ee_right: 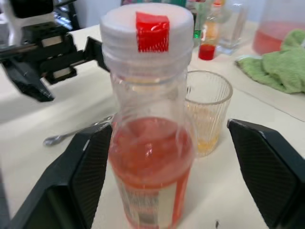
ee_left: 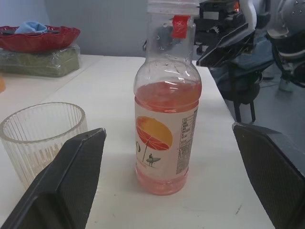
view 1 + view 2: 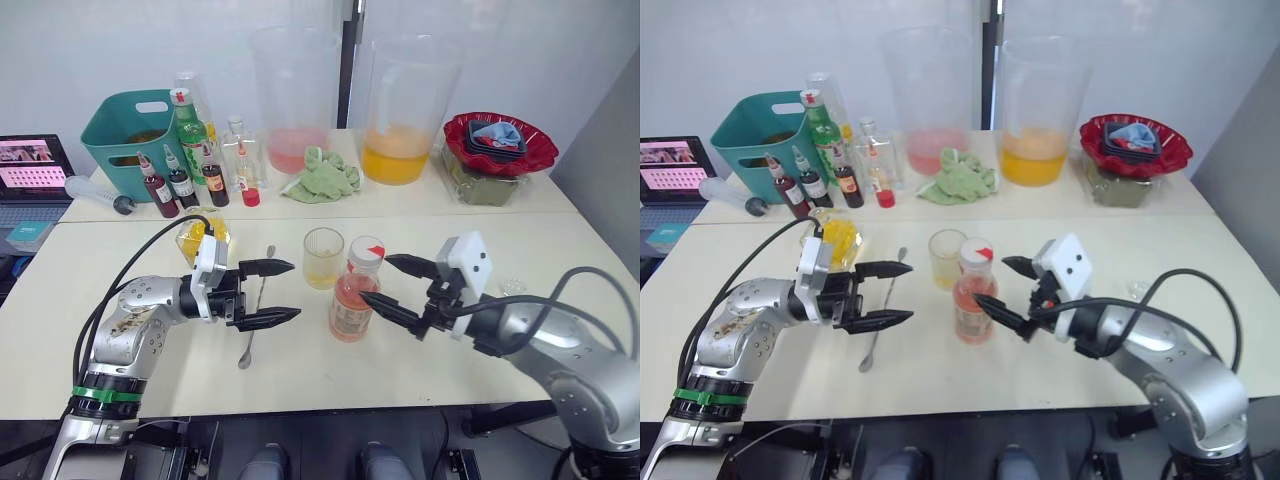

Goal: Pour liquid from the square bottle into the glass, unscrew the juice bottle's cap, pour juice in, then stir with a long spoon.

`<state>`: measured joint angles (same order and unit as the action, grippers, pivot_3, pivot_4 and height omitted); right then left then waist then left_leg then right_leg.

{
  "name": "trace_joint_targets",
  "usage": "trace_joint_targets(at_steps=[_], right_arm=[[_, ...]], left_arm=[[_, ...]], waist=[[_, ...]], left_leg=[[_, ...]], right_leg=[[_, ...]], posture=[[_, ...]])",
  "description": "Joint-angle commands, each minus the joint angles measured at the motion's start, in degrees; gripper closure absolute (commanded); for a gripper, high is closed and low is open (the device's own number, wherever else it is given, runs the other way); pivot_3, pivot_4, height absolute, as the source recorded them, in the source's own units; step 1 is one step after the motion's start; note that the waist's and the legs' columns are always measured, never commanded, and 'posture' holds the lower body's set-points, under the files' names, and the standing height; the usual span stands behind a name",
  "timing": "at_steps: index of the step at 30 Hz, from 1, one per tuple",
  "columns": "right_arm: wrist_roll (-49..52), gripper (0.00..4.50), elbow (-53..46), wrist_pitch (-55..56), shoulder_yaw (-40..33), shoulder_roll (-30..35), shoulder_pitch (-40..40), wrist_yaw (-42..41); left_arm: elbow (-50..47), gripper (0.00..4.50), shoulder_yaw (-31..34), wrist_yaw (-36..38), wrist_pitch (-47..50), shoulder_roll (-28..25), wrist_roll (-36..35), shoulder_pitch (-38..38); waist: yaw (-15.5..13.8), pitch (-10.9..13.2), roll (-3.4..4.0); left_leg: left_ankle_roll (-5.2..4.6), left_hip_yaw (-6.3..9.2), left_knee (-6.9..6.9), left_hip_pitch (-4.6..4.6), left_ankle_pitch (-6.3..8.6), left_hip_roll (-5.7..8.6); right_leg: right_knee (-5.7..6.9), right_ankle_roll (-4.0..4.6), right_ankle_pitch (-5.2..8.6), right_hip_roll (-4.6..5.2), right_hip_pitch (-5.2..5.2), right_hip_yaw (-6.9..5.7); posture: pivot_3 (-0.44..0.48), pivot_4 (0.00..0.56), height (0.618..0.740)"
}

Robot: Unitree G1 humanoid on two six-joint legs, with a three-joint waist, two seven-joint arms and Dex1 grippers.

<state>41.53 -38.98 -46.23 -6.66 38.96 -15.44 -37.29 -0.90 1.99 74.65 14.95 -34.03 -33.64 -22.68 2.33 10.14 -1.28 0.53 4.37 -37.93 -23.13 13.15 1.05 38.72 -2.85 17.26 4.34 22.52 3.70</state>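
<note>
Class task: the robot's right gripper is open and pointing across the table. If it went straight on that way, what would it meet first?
Most likely the juice bottle: it stands upright right ahead of the right gripper, with the glass behind it.

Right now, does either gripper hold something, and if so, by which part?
Nothing is held. The left gripper and the right gripper both have open jaws and face the juice bottle from opposite sides, without touching it.

Left gripper [image 3: 279, 293] and right gripper [image 3: 393, 285], fingers spread, pointed toward each other, both empty.
</note>
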Motion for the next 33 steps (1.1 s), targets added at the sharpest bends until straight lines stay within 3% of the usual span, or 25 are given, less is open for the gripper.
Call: trace_joint_targets(at_steps=[1,9,18,26,30,33], right_arm=[[-3.32,0.5,4.92,6.53,3.61,2.09,-3.33,-7.71],[-7.64,0.5,22.07,15.93,9.21,2.02,-14.52,-21.98],[-6.24,0.5,29.83,15.47,11.36,0.16,-23.02,-32.29],[-5.82,2.93,30.31,14.46,10.98,-1.21,-23.99,-33.32],[-6.0,2.97,29.2,14.57,10.44,-1.46,-23.44,-32.02],[-5.44,2.97,26.09,13.34,8.85,-3.0,-22.27,-26.52]], left_arm=[[-4.11,0.0,2.12,-1.68,-0.11,-0.91,-0.68,1.64],[-10.86,0.0,4.35,-4.7,2.54,-2.94,-2.5,7.06],[-13.07,0.0,5.12,-6.69,2.52,-3.3,-2.56,9.01],[-13.69,0.0,5.21,-7.05,2.34,-3.51,-2.66,10.1],[-12.91,0.0,4.82,-6.74,2.13,-3.33,-2.52,9.34],[-12.33,0.0,4.38,-6.32,2.02,-3.15,-2.39,8.72]], waist=[[0.3,0.0,0.0],[0.0,0.0,0.0],[-0.33,0.0,0.0],[-0.43,0.01,0.01],[-0.41,0.01,0.01],[-0.41,0.01,0.01]], left_leg=[[0.0,-0.01,0.0,0.02,0.0,-0.01],[0.0,-0.02,0.0,0.06,0.0,-0.01],[-0.01,0.03,0.0,0.03,0.01,-0.03],[-0.01,0.04,0.0,-0.01,0.01,-0.02],[-0.01,0.04,0.0,-0.01,0.01,-0.02],[-0.01,0.04,0.0,-0.02,0.01,-0.02]], right_leg=[[-0.01,0.0,0.0,0.0,-0.02,0.0],[-0.06,-0.01,0.0,0.07,-0.1,0.05],[-0.09,0.0,0.0,0.1,-0.09,-0.02],[-0.09,0.0,-0.01,0.12,-0.05,-0.02],[-0.09,0.0,0.0,0.12,-0.05,-0.02],[-0.08,0.0,0.0,0.11,-0.03,-0.02]], posture=[[0.0,0.15,0.74],[0.0,0.15,0.74],[0.0,0.15,0.74],[0.0,0.15,0.74],[0.0,0.15,0.74],[0.0,0.15,0.74]])
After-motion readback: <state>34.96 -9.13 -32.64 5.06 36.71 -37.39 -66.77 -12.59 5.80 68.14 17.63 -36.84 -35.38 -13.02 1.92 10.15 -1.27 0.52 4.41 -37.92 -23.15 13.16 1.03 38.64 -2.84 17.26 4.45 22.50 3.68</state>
